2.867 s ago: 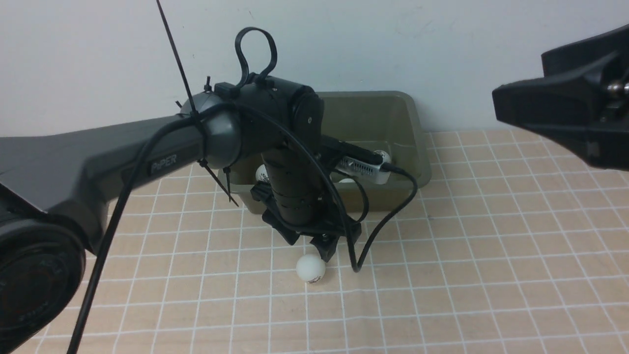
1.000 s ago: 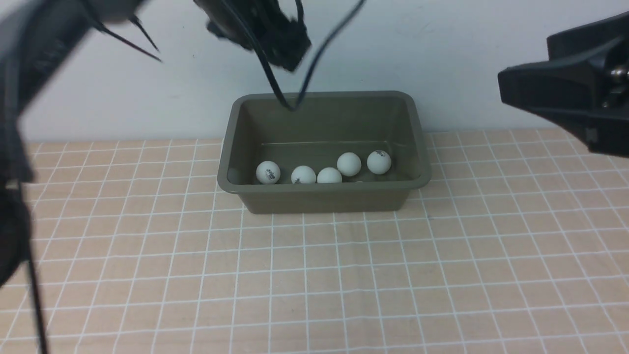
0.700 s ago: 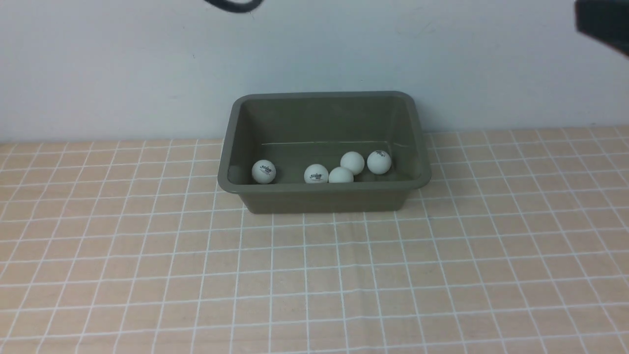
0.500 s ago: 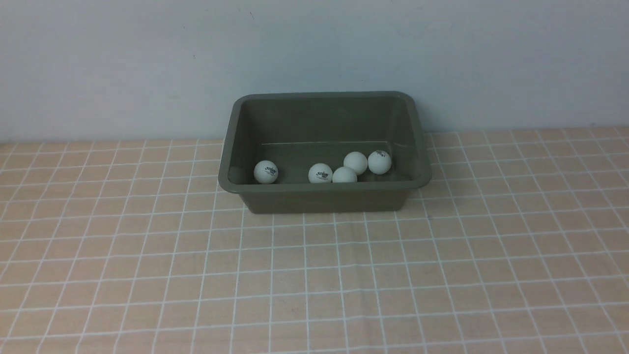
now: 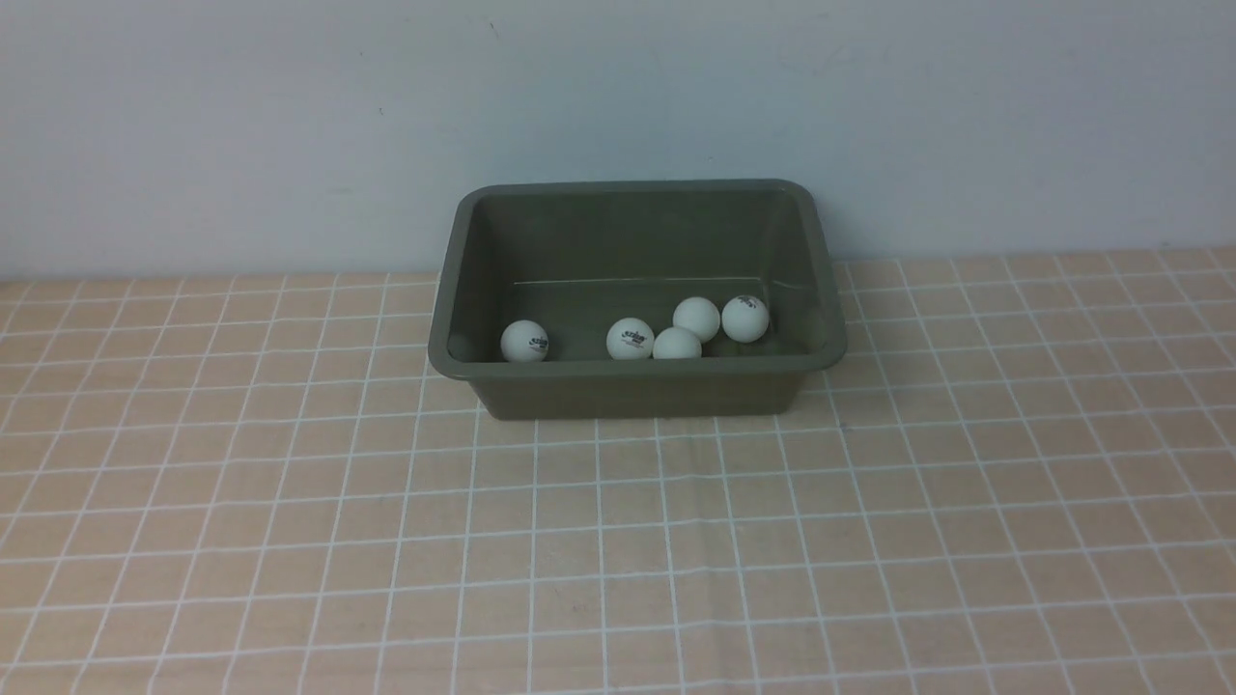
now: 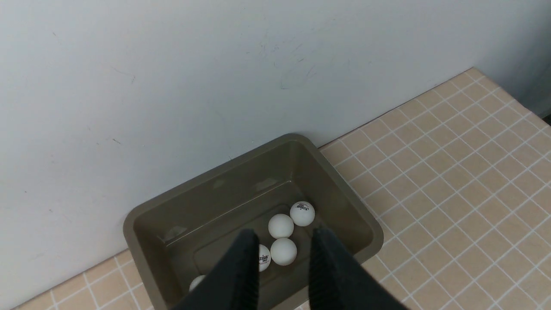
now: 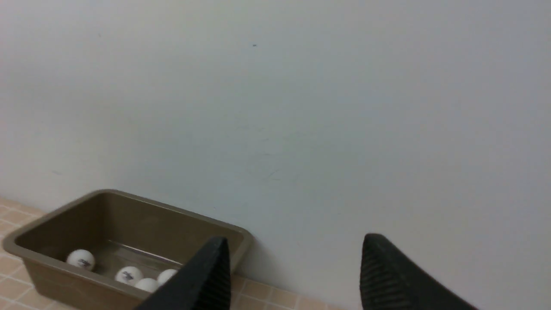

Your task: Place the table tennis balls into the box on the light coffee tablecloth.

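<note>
Near the upper middle of the front view, the olive-grey box [image 5: 642, 391] sits upright on the light coffee tablecloth [image 5: 618, 550], its flared rim facing up and its long side running across the frame. Five white table tennis balls can be made out inside it. One ball [image 5: 524, 342], marked with a dark logo, lies toward the box's left end, well apart from the others. Around the middle is a second ball [image 5: 630, 339], also printed. Just beside it, to its right, a plain-looking ball [image 5: 677, 345] is partly hidden by the near rim. Another plain-looking ball [image 5: 696, 319] lies slightly above and to the right of that one, and a printed ball [image 5: 745, 319] is the farthest right, near the right wall.

White lines cross the tan cloth, which fills the lower part of the front view, while a pale wall [image 5: 618, 87] spans the top.

Both grippers are outside the front view but appear in their wrist views. The left gripper [image 6: 285, 254] has a narrow gap between its dark, blurred fingers, with the box and balls visible beyond. The right gripper [image 7: 295, 258] stands wider, its fingers apart with wall, cloth and the box's right end seen between them. Neither one grips a ball.
</note>
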### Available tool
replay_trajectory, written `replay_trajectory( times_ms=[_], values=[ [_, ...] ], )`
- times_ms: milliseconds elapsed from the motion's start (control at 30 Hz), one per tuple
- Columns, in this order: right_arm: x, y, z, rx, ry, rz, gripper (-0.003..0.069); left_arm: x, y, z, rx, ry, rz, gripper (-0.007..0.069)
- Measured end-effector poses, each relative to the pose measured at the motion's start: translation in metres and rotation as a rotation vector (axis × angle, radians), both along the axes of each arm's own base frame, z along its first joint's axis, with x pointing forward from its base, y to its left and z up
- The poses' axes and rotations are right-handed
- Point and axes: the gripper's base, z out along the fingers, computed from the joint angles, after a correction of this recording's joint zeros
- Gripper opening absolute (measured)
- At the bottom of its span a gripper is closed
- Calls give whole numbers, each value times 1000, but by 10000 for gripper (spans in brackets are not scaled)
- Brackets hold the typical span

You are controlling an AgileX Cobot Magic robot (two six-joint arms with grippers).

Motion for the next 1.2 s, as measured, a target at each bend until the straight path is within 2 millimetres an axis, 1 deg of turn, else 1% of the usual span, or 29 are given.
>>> replay_trajectory(
  times_ms=[100,233,267,300,433,467,600,733,900,1200],
  values=[
    [3,4,-20,59,14,33,351,0,-1,0,-6,2,-6,120],
    [10,9,-44,114,80,54,328,-1,-2,0,-18,7,-17,120],
    [12,11,-50,122,95,59,322,-1,-2,0,-19,7,-18,120],
    [13,11,-52,124,97,60,321,-1,-2,0,-19,8,-19,120],
    [19,18,-80,113,131,95,286,-2,-3,1,-30,12,-29,120],
    [20,18,-81,113,130,98,286,-2,-3,1,-31,12,-30,120],
    [21,24,-96,90,92,152,246,-2,-4,1,-37,15,-37,120],
    [22,24,-102,106,133,143,235,-3,-5,1,-49,20,-48,120],
    [22,24,-103,161,166,146,234,-4,-7,1,-63,26,-63,120],
    [22,24,-104,167,171,145,232,1,-13,-4,-72,43,-107,120]
  ],
)
